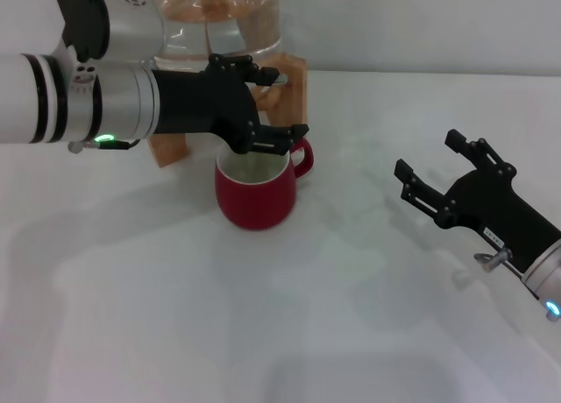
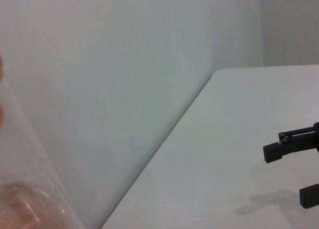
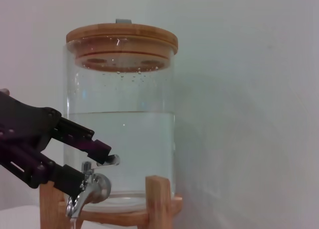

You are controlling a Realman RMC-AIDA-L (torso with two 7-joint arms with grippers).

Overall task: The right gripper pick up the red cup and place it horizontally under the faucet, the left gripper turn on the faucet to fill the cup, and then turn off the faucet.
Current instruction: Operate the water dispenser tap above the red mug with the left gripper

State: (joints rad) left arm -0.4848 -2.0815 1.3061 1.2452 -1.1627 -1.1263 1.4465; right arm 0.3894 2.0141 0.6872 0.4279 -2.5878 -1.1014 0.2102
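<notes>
White tabletop (image 1: 263, 333) runs back to a plain pale wall. At its far edge a clear glass water jar (image 3: 122, 119) with a wooden lid (image 3: 122, 37) sits on a wooden stand (image 3: 157, 204), about half full. The left gripper (image 1: 267, 105) reaches across the jar's front, its jaws set wide around the chrome faucet (image 3: 89, 189) lever, hiding most of it from the head view. The red cup (image 1: 256, 188) stands upright just below. The right gripper (image 1: 429, 162) hovers well apart, jaws wide and empty.
</notes>
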